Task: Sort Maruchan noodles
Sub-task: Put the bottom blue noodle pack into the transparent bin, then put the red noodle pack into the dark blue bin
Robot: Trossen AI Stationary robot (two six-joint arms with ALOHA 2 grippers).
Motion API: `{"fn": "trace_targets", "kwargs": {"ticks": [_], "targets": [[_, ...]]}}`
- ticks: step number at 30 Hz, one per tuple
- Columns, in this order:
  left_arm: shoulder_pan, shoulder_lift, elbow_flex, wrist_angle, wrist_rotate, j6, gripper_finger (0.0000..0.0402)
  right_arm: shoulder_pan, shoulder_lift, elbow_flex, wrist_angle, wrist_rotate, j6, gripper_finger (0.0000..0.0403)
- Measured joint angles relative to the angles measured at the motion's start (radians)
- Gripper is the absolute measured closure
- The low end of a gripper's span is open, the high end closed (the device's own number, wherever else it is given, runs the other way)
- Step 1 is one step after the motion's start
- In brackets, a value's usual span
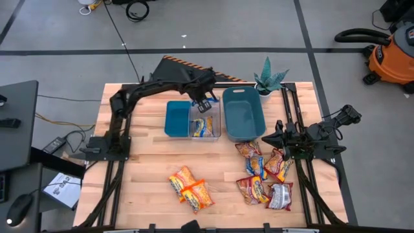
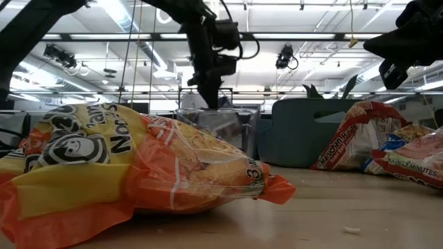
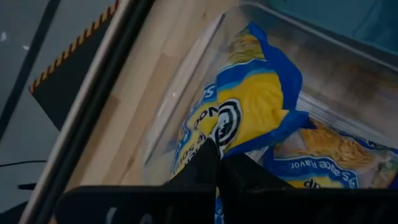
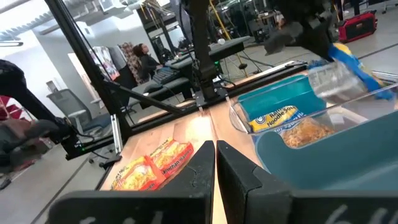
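The pale wooden plank tabletop point(image 1: 149, 171) is bounded at its far edge by a row of three containers: a small teal plastic bin point(image 1: 176, 119), a clear plastic bin point(image 1: 205, 122) touching it, and a larger rounded grey-teal plastic tub point(image 1: 243, 114) just beside that. The left hand point(image 1: 202, 103) is held over the clear bin's far rim, its dark fingers point(image 3: 208, 163) pressed together on a corner of a crinkly yellow-and-blue ramen packet point(image 3: 249, 106) that hangs above another yellow-and-blue packet point(image 3: 323, 158) lying inside the bin. The right hand point(image 1: 278, 138) is kept raised at the right side, near the tub's front corner, its fingers point(image 4: 239, 171) pressed together with nothing between them. A broad strip of bare wood is left open between the bins and the near packets. A loose cluster of glossy orange-yellow packets point(image 1: 189, 188) is found near the front edge at the middle, well apart from the bins. To the right, just in front of the right hand, red-brown and orange packets point(image 1: 262, 169) are scattered touching one another, with a silvery-white packet point(image 1: 280, 196) at the nearest corner of that group. A small spiky green potted plant point(image 1: 270, 79) is set at the far edge, near the tub's far right corner.
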Motion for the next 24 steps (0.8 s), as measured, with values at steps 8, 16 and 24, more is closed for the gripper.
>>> {"fn": "trace_targets", "kwargs": {"ticks": [8, 16, 24], "targets": [[-0.036, 0.038, 0.0, -0.023, 0.013, 0.028, 0.036, 0.0, 0.0, 0.0, 0.006, 0.0, 0.0, 0.0381], [-0.103, 0.038, 0.003, -0.059, 0.357, 0.015, 0.0273, 0.0, 0.0, 0.0, 0.007, 0.0, 0.0, 0.0381], [-0.222, 0.037, 0.067, 0.032, 0.428, -0.048, 0.0265, 0.0, 0.0, 0.0, 0.006, -0.001, 0.0, 0.0381]]}}
